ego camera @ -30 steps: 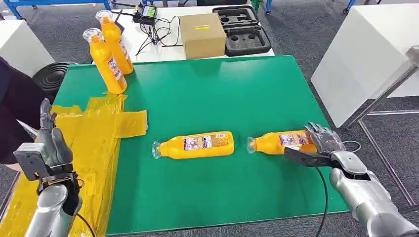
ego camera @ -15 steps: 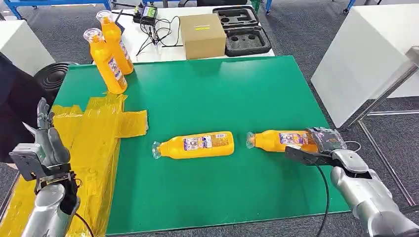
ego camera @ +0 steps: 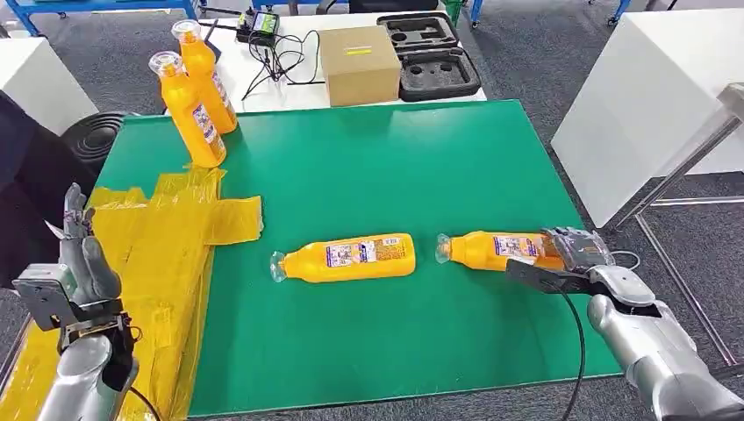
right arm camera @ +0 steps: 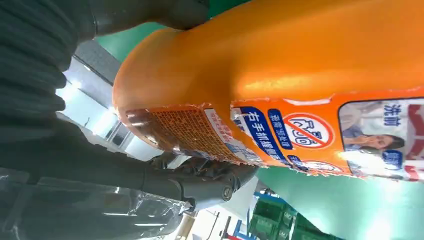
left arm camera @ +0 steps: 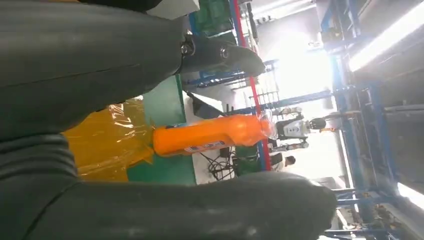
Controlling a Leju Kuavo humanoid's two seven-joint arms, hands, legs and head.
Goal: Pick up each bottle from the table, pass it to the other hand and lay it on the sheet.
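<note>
Change: right hand has closed down over the base of the right bottle since a second ago, and the bottle has slid slightly leftward; left hand sits a bit lower than before.
Right bottle: orange, lying on its side on the green mat, cap end toward the middle bottle, base under the right hand.
Right hand: wrapped on the bottle's base end, bottle not lifted; right wrist view has fingers and thumb either side of the orange body.
Middle bottle: lying flat on the mat, just left of the right bottle, apart from it.
Upright bottles: two, standing at the far left corner of the mat, close together.
Yellow sheet: crinkled, along the mat's left side.
Left hand: raised over the sheet, fingers straight and apart, holding nothing.
Worktop rear: cardboard box, black foam tray, cables.
</note>
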